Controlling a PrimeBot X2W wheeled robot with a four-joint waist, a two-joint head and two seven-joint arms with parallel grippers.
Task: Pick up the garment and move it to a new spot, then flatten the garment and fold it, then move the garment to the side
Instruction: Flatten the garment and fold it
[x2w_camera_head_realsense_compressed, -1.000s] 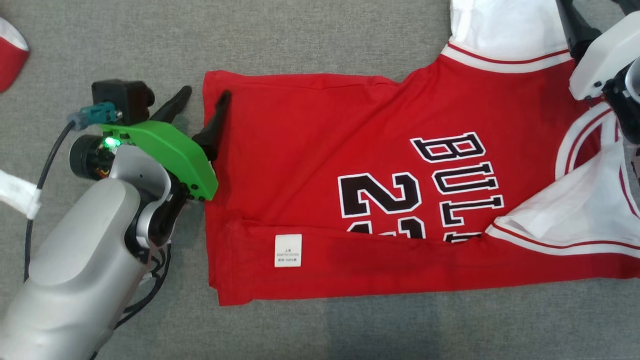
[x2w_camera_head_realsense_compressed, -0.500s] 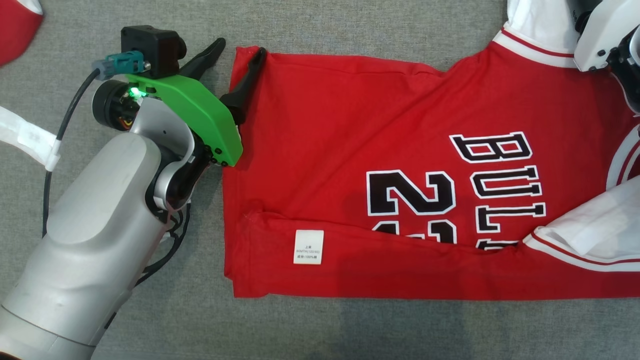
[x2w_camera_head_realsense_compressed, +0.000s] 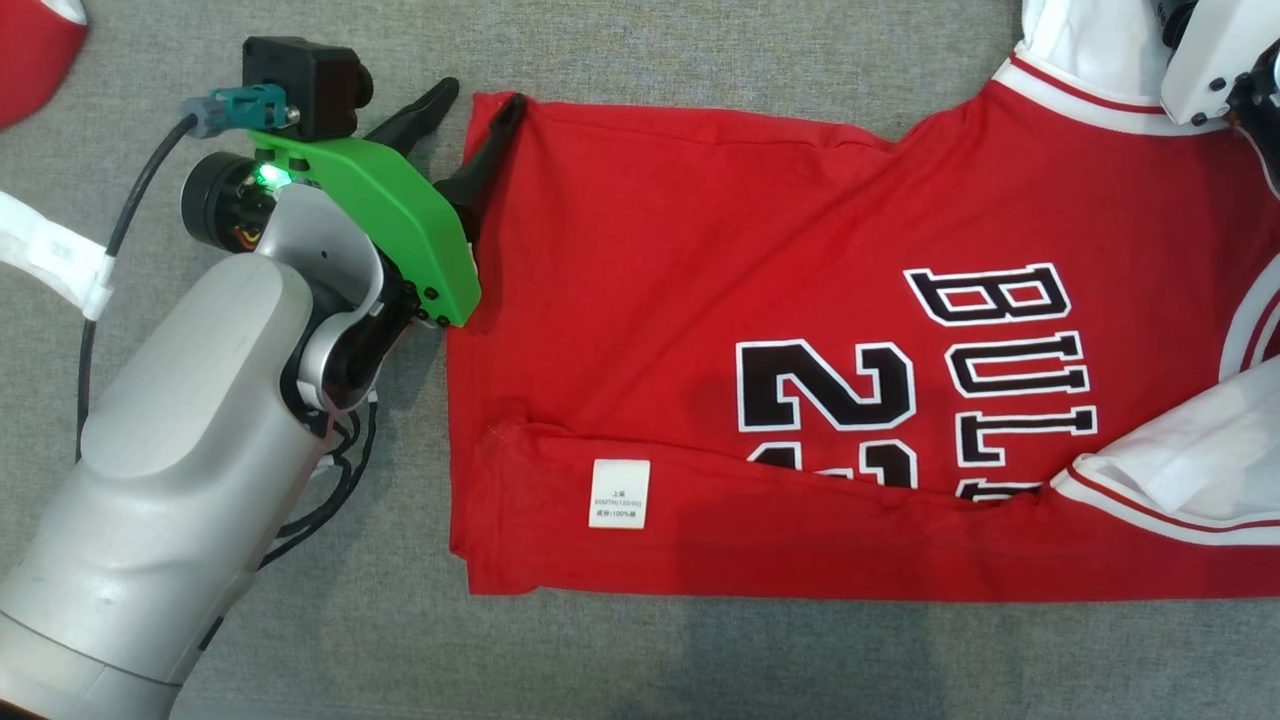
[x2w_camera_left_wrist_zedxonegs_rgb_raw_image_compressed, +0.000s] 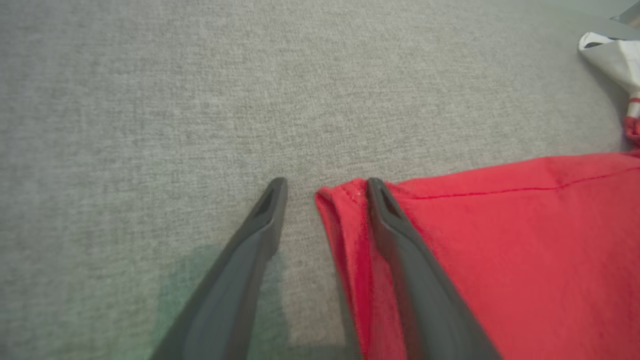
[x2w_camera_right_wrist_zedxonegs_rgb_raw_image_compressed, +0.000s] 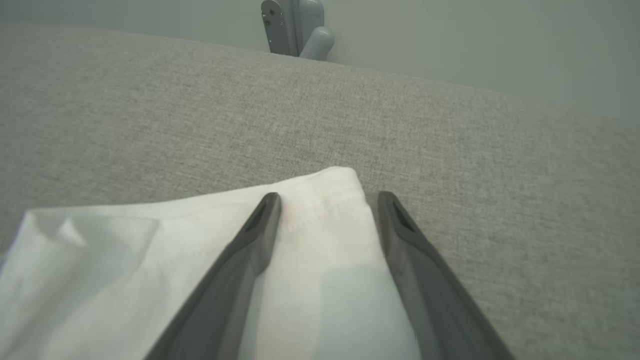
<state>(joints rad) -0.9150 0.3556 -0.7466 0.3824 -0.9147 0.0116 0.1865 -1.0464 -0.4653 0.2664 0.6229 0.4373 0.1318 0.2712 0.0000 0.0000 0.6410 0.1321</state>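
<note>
The garment (x2w_camera_head_realsense_compressed: 800, 230) is a red jersey with black lettering and white sleeves, lying flat on grey cloth with its near edge folded over. My left gripper (x2w_camera_head_realsense_compressed: 478, 98) stands open at the jersey's far hem corner (x2w_camera_left_wrist_zedxonegs_rgb_raw_image_compressed: 340, 200). That red corner lies between the fingers: one finger rests on the fabric, the other on bare grey cloth. My right gripper (x2w_camera_right_wrist_zedxonegs_rgb_raw_image_compressed: 327, 200) is open around the edge of a white sleeve (x2w_camera_right_wrist_zedxonegs_rgb_raw_image_compressed: 320, 195). Its pale wrist housing (x2w_camera_head_realsense_compressed: 1210, 60) sits at the head view's top right.
A red and white item (x2w_camera_head_realsense_compressed: 30, 50) lies at the far left corner. A white strap (x2w_camera_head_realsense_compressed: 50, 260) and a black cable trail beside my left arm. The grey cloth surface (x2w_camera_head_realsense_compressed: 700, 660) runs all round, and a grey metal bracket (x2w_camera_right_wrist_zedxonegs_rgb_raw_image_compressed: 295, 27) stands beyond its far edge.
The head camera has shifted. My left gripper has moved up along the hem to the jersey's far corner, and its fingers have drawn slightly closer together. The right gripper stays open on the sleeve.
</note>
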